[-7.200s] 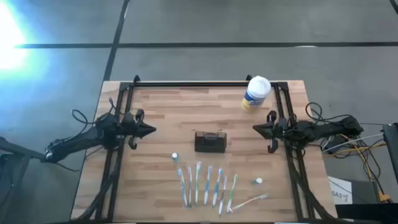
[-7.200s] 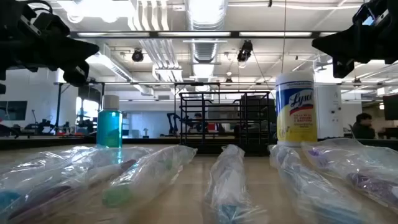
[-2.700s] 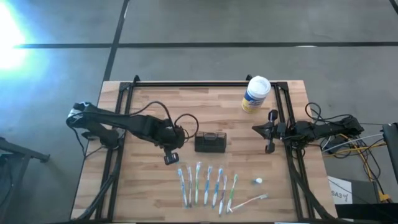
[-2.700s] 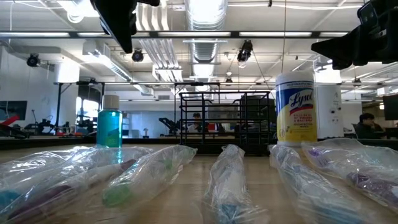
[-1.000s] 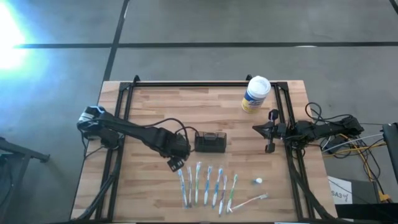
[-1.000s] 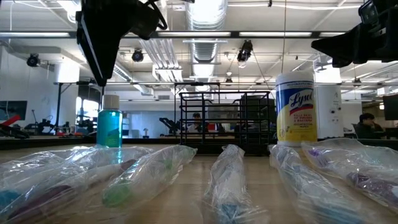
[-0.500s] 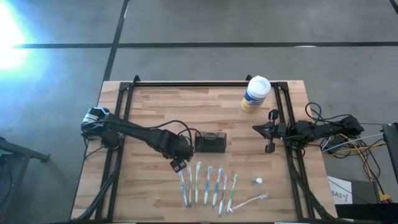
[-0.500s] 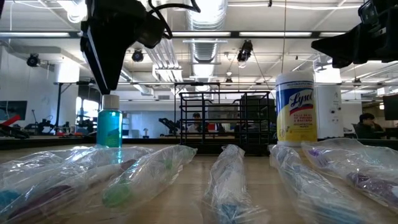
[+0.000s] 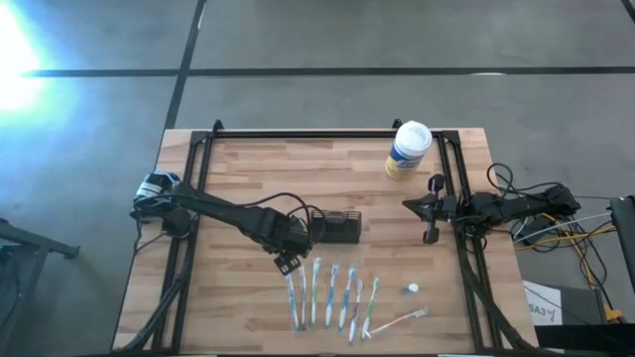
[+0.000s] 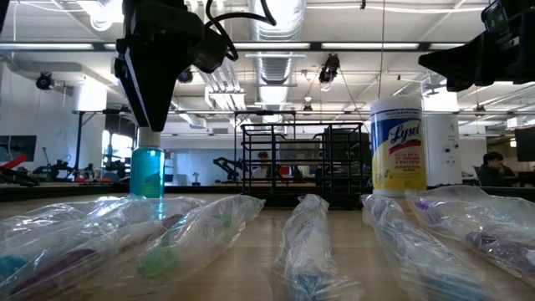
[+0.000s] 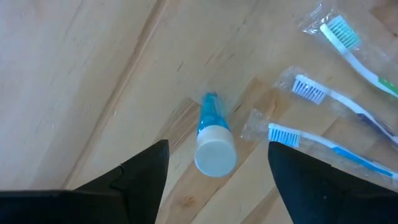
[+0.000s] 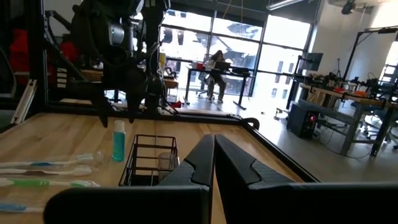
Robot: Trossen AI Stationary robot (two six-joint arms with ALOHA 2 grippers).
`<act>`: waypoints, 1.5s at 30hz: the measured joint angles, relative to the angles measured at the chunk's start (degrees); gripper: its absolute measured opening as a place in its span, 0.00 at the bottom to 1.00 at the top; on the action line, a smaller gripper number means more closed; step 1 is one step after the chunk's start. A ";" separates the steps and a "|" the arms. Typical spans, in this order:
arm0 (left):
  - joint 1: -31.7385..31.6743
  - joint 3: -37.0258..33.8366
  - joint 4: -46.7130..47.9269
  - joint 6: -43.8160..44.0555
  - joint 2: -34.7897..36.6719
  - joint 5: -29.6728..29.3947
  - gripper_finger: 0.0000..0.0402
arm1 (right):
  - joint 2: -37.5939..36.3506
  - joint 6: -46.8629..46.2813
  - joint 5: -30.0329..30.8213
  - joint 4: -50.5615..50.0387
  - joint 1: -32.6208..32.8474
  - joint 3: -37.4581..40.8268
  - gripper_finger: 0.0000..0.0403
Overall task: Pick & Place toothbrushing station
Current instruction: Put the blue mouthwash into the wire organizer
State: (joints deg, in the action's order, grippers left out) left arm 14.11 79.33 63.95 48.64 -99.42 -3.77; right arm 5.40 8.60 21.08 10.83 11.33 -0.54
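Worktop (image 9: 248, 169) centre holds the toothbrushing station (image 9: 335, 227), a black wire box. At its 8 o'clock the left pincer (image 9: 286, 260) hangs wide open over a small blue bottle (image 11: 212, 140), not touching it. The right pincer (image 9: 409, 205), fully closed, waits at 3 o'clock.

Strong glare at the high view's top-left on the floor (image 9: 20, 59); bench (image 9: 248, 169) evenly lit, faint shadows. Low view: ceiling lights (image 10: 276, 17) blown out, near bags (image 10: 309, 242) out of focus. Right wrist view backlit by windows (image 12: 242, 50), fingers (image 12: 205, 162) dark.
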 joint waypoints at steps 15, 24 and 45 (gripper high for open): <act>0.00 -1.75 -0.57 0.55 -0.04 0.11 0.69 | -0.01 0.00 0.00 -0.07 0.00 0.00 0.02; 0.00 -3.58 -1.42 0.26 -0.04 0.22 0.69 | -0.01 0.04 0.00 -0.09 0.00 0.00 0.02; 0.00 -2.80 -2.15 -0.52 0.00 0.27 0.50 | -0.01 0.41 0.00 -0.08 0.00 0.00 0.02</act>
State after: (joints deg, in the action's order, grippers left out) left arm 14.11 76.53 61.80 48.12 -99.42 -3.50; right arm 5.39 9.01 21.08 10.75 11.33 -0.54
